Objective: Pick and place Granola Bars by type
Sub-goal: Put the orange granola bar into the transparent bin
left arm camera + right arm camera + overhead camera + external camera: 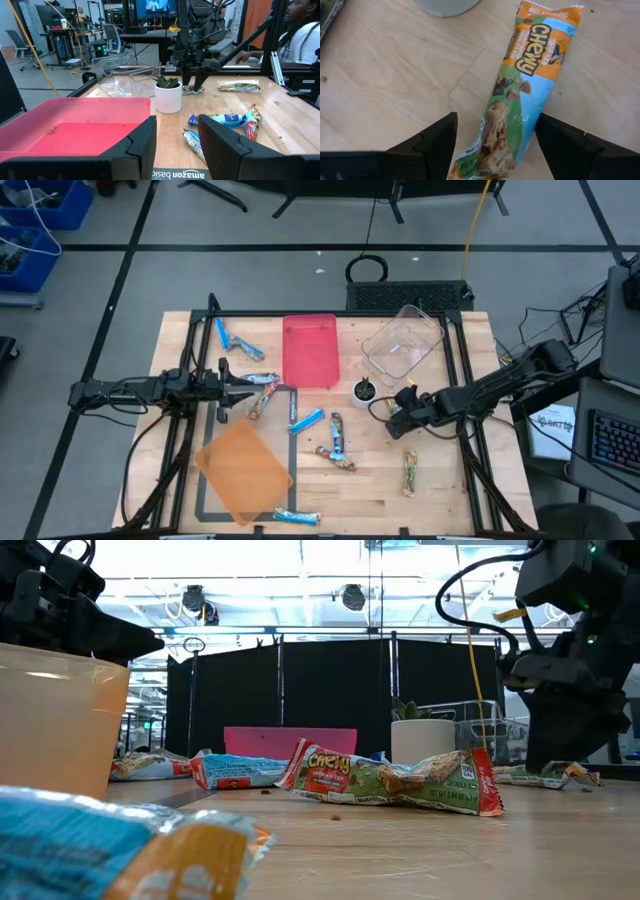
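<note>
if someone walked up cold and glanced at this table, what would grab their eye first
Probably the red tray at the table's back middle and the orange tray at the front left, with wrapped granola bars scattered between them. Next, the right gripper, open and straddling a Chewy bar that lies near the small potted plant. The left gripper, also open and empty, hangs by the red tray's left side.

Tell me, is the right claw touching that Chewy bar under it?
Apart. The right wrist view shows the Chewy bar lying between the right gripper's open fingers, bare wood showing on both sides.
</note>
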